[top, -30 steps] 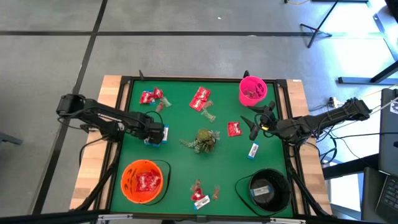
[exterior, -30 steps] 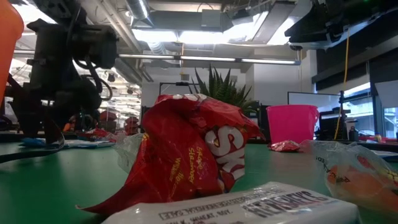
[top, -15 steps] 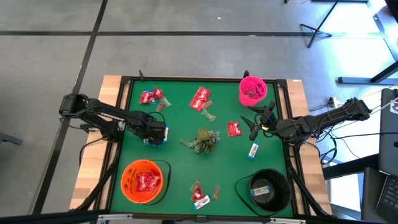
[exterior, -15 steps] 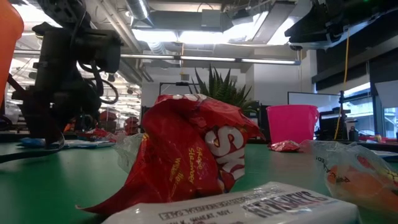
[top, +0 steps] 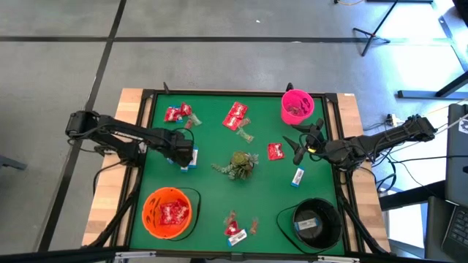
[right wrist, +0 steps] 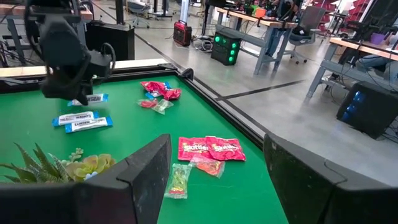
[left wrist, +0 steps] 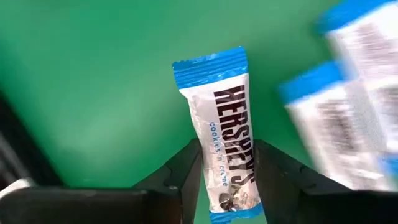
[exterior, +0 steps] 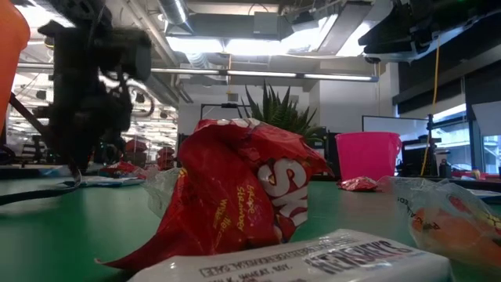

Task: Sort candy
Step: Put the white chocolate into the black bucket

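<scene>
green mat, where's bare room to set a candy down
Free: the green felt mat between the orange plastic bowl and the leafy green sprig; also left of the black bowl. Crowded: the far strip around the red packets and pink cup.

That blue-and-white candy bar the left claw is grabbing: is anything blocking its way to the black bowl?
Possibly. The left gripper has the Hershey's bar between its fingers at the table's left side. The black bowl sits at the near right corner. The green sprig lies roughly between them, but it is low, so a lifted carry should clear it.
</scene>
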Controlling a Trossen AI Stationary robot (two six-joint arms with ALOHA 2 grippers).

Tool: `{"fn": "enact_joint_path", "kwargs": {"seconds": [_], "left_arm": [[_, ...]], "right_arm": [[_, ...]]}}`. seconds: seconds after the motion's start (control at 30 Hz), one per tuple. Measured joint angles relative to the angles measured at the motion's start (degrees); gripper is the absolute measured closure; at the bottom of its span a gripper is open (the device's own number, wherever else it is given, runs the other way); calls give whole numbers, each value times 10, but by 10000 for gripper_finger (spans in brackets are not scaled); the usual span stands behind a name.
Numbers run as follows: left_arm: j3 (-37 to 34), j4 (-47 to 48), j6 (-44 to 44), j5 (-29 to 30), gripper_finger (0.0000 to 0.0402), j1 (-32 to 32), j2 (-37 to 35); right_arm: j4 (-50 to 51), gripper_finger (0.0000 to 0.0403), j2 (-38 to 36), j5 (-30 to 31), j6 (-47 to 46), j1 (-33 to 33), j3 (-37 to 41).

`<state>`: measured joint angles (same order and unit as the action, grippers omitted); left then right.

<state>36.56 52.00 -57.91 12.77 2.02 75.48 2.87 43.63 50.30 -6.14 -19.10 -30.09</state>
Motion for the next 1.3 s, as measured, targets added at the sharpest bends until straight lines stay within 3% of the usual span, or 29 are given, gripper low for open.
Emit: {"fn": "enact_joint_path", "kwargs": {"seconds": [0.33,0.6,0.77,0.93,1.13,1.3], "left_arm": [[60,-11,46,39,287,-6,-77],[121,-222,201,63,287,-31,-92],[124,-378,301,62,287,-41,-90],[124,-452,349,62,287,-41,-90],[124,-522,380,62,287,-40,-90],[124,-586,407,63,287,-40,-90]], "right_arm": [[-45,150,0,-23,3,0,0],[-160,150,33,-78,31,0,0],[-267,150,85,-103,70,0,0],[-377,150,144,-134,94,16,-1],[-397,150,222,-220,77,63,-51],[-396,150,307,-215,105,88,-107]]}}
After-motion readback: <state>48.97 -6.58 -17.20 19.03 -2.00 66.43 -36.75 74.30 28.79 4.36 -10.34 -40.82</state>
